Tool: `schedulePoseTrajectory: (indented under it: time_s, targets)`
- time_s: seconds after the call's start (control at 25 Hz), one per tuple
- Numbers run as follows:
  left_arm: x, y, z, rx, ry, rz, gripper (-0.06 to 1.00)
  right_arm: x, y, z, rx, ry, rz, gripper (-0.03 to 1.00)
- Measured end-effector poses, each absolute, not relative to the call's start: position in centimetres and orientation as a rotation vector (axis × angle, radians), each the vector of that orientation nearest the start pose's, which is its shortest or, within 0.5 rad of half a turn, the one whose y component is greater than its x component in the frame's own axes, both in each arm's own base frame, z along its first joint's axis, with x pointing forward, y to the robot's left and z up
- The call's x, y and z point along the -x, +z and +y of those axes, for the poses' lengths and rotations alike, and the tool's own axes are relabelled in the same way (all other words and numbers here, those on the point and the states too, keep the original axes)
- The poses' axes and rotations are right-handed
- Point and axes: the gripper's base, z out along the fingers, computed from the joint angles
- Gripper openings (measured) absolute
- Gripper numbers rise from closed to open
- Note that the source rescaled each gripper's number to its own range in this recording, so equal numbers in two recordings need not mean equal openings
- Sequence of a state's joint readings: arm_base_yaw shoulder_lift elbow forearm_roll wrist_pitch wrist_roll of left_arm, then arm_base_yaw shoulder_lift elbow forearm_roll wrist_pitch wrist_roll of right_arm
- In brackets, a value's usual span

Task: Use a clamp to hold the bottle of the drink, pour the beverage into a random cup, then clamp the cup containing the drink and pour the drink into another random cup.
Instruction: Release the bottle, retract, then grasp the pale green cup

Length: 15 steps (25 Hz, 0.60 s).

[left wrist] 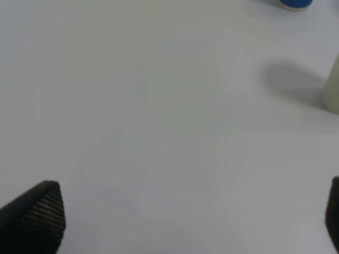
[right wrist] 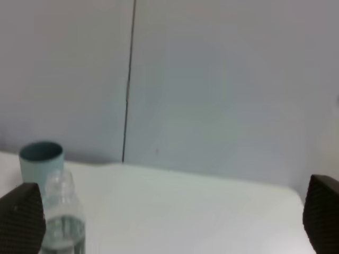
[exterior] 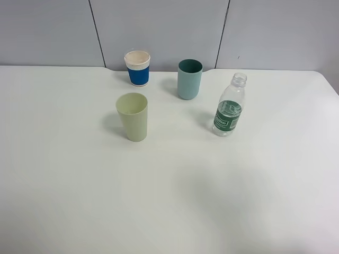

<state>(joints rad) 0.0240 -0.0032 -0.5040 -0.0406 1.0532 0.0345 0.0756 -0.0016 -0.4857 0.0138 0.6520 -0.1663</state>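
Task start: the bottle [exterior: 229, 106], partly filled, is left ungrasped on the tabletop [exterior: 169, 201], at 3 o'clock of the green cup [exterior: 132, 116] and 4 o'clock of the teal cup [exterior: 189, 79]. The left fingers [left wrist: 34, 214] and right fingers [right wrist: 21, 217] are spread wide and empty. Both pours are judged undone.

Three cups stand on the one desk [exterior: 63, 185]: one pale yellow-green tumbler [exterior: 132, 116], one teal cup [exterior: 189, 79] and one white cup with a blue band [exterior: 137, 67]. There is one bottle [exterior: 229, 106], clear, green-labelled and uncapped. Two hands show, the left hand [left wrist: 185, 217] and the right hand [right wrist: 172, 214], each with two dark fingertips [left wrist: 37, 217] in sight.
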Motion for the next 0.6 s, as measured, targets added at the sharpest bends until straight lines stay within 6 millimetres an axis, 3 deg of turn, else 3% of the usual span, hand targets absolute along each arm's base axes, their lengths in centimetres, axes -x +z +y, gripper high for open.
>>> schedulePoseTrajectory:
  time_s: [0.2,0.6]
  targets:
    - [0.5,27.9,-0.3,-0.013,-0.012,2.029,1.00,-0.2,29.3,0.0,0.178,-0.029,1.841,0.93]
    - [0.5,27.9,-0.3,-0.013,-0.012,2.029,1.00,0.7,27.8,-0.1,0.165,-0.006,2.051,0.93]
